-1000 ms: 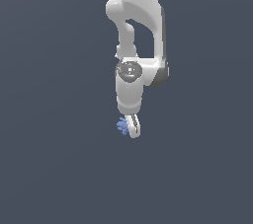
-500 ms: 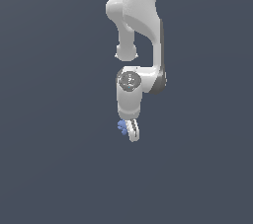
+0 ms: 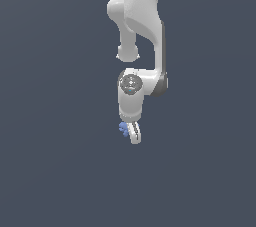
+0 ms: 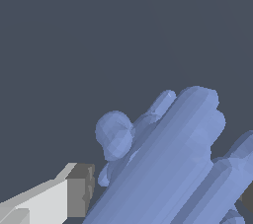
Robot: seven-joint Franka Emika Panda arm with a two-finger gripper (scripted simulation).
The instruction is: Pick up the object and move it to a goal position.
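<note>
While the white jointed robot arm [image 3: 140, 31] hung down from the upper edge of the exterior view, the scene stood as listed.

Surroundings: a flat, uniform dark slate-grey field filled both views; no edge, seam, wall or shadow showed, so floor and background could not be told apart.

Arm: glossy white links with dark grey joint bands, a round wrist joint with a grey disc face, the hand pointed downward.

Tool: the white two-fingered gripper [image 3: 131, 132] was open around the object; one white finger [image 3: 134, 134] with a dark stripe showed in the exterior view, the other was hidden behind it.

Finger pad: in the wrist view a white finger with a dark grey pad [image 4: 79, 191] lay just beside the lump; contact at that pad could not be told.

Object: a small periwinkle-blue lump with bumpy, knobbed lobes [image 3: 123, 128] sat at the gripper's tip, jutting out toward the exterior view's left.

Object, close: in the wrist view the lump [image 4: 168, 159] filled much of the frame, with long rounded ridges and a ball-like knob.

Support: whether the lump touched any surface could not be told.
</note>
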